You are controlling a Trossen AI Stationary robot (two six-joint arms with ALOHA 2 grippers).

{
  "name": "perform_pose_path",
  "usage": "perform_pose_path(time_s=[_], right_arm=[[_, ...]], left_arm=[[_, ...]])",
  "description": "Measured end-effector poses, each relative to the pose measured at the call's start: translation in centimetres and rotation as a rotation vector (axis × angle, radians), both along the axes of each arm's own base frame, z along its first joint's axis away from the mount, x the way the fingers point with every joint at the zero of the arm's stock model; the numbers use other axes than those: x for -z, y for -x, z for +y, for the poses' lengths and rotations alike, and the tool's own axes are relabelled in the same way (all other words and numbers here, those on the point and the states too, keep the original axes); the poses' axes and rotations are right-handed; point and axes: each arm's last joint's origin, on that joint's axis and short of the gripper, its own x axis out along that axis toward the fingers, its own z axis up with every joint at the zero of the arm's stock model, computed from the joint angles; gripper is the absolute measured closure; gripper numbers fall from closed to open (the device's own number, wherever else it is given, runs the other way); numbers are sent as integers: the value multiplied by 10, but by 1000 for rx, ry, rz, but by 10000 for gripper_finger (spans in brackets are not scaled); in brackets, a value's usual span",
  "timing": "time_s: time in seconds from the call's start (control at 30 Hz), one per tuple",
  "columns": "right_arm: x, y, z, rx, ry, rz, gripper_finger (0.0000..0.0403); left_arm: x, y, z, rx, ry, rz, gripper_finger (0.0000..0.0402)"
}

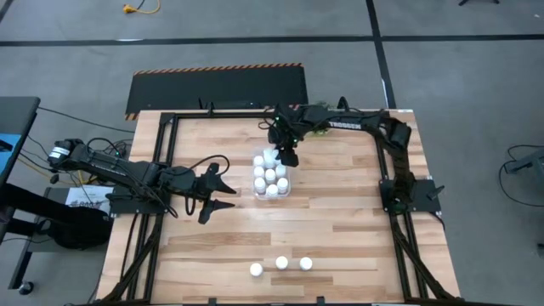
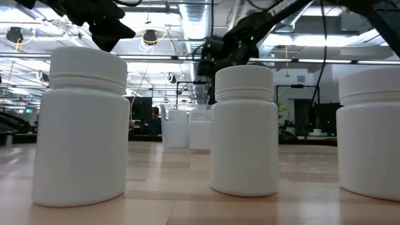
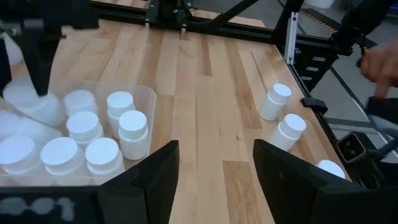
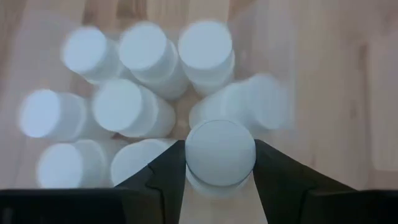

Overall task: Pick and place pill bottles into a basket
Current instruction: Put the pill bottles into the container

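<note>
The clear basket [image 1: 289, 190] stands mid-table and holds several white pill bottles [image 1: 270, 176]; it also shows in the left wrist view [image 3: 148, 99]. My right gripper [image 1: 287, 158] hangs over the basket's far end, shut on one white bottle [image 4: 220, 152]. My left gripper [image 1: 224, 194] is open and empty, just left of the basket, fingers pointing toward the table's right. Three more bottles [image 1: 281, 263] stand upright on their bases near the table's front edge; they show large in the low view [image 2: 244, 128]. My right gripper pinches the bottle by its two opposite sides near the cap [image 4: 190, 163], between its two fingers [image 4: 166, 171]. The fingers come from above, pointing down. The bottle is upright over the bottles in the basket; whether it rests on anything I cannot tell.
A black frame [image 1: 170, 119] runs around the wooden tabletop. A small green plant [image 1: 316, 129] sits at the far edge behind my right arm. A person's hand [image 3: 379, 62] shows beyond the table's front edge. Bare wood lies between the basket and the three front bottles.
</note>
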Motion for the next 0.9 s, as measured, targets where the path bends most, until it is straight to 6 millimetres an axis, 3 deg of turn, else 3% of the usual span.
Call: perform_pose_path(time_s=[0.2, 0.47, 0.9], right_arm=[[19, -4, -2, -5, -13, 40, 238], [15, -3, -2, -12, -6, 35, 241], [16, -1, 4, -22, -22, 75, 192]], left_arm=[[-1, 0, 0, 7, 4, -5, 207], [-1, 0, 0, 8, 3, -7, 207], [-1, -1, 0, 12, -2, -16, 207]])
